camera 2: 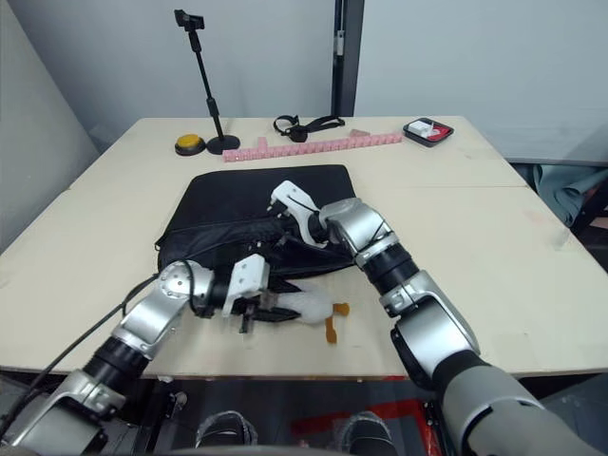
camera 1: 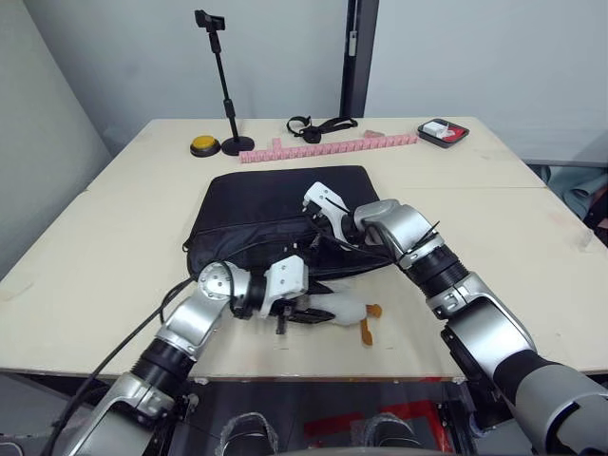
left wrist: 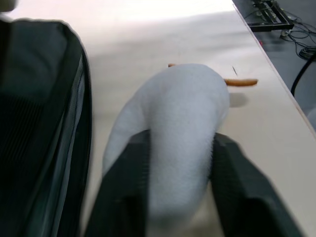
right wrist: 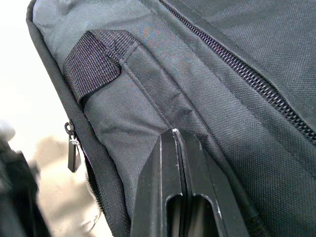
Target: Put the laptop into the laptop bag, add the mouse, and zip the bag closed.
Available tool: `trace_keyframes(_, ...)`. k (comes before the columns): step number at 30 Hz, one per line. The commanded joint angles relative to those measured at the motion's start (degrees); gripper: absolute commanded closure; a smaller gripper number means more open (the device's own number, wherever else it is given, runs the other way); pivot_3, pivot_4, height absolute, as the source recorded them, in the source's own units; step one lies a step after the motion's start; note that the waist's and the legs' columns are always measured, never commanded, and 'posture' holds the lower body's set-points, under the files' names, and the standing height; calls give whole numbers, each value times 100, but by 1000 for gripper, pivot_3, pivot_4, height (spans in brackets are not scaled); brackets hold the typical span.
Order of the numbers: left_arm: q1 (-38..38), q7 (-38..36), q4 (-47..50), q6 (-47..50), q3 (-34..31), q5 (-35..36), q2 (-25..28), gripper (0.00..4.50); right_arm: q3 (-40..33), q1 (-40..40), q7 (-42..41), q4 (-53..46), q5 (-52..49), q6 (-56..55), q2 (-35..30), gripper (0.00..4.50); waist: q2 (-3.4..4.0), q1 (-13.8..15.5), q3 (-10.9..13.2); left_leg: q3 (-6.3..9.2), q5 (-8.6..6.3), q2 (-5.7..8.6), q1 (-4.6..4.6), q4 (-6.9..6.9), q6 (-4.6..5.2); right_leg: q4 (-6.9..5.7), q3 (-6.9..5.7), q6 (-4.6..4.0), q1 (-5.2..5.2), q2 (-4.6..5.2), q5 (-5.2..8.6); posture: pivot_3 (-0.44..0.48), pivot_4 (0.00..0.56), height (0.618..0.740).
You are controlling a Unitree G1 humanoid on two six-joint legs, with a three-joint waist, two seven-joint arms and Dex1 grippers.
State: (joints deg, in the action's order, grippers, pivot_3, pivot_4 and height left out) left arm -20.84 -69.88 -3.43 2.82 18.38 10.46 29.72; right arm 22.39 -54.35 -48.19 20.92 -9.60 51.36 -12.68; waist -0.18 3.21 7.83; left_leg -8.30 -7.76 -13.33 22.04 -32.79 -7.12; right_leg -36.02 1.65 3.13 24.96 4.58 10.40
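Observation:
The black laptop bag (camera 1: pixel 266 204) lies flat in the middle of the table, with its zip line (right wrist: pixel 237 69) and a strap handle (right wrist: pixel 94 61) showing in the right wrist view. My right gripper (right wrist: pixel 174 136) rests on the bag's near edge with its fingers pressed together, beside a zip pull (right wrist: pixel 74 155). In front of the bag, my left gripper (camera 1: pixel 304 313) is opening around a white fluffy toy duck (camera 1: pixel 347 306) with orange feet, one finger (left wrist: pixel 133 153) on each side of its body. The laptop and the mouse are out of view.
Along the table's far side stand a black phone stand (camera 1: pixel 220 76), a yellow button (camera 1: pixel 203 145), a pink strip (camera 1: pixel 328 145), a black strap (camera 1: pixel 318 124) and a red and black tray (camera 1: pixel 444 132). The table's front edge (camera 1: pixel 313 378) runs close in front of the duck.

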Motion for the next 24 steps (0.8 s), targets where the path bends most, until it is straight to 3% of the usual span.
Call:
trace_keyframes(1, 271, -221, 582, 194, -136, 215, 332, 909, 134, 143, 59, 254, 187, 141, -64, 4500, 0, -4, 0, 0, 0, 0, 1, 1, 0, 0, 0, 0, 1, 0, 0, 0, 150, 739)
trace_keyframes(8, 847, -340, 1404, 544, -1125, 1000, 1248, 909, -126, 55, -123, -56, -35, 203, -197, 4500, 4, 13, 4, 0, -1, -1, 3, 22, -2, 3, -2, 0, 12, -4, 2, 0, 150, 739)
trace_keyframes(12, 860, -301, 1350, 906, -1845, 1641, 1418, 909, -576, 42, -312, -653, -467, 633, -436, 4500, 7, 68, 11, -1, 0, 0, 20, 21, -2, 10, -3, 0, 23, -5, 2, 0, 150, 739)
trace_keyframes(16, 807, -304, 1389, 1207, -2138, 1992, 1445, 909, -784, 73, -246, -955, -656, 883, -613, 4500, 7, 65, 11, -2, 2, -4, 47, 35, -7, 35, -6, 0, 46, -14, 1, 0, 150, 739)
trace_keyframes(20, 193, -295, 1031, 1632, -2424, 2494, 1376, 909, -1607, 300, -484, -2299, -1383, 1561, -1394, 4500, 4, 179, 16, 2, 5, -10, 77, 48, -13, 40, -15, -4, 77, -23, 3, 0, 150, 739)
trace_keyframes(24, -329, -425, 451, 1604, -2341, 2444, 1237, 909, -2112, 856, -820, -3479, -1970, 1597, -2234, 4500, 0, 274, 15, -3, 6, -10, 83, 48, -14, 43, -10, -3, 83, -24, 2, 0, 150, 739)
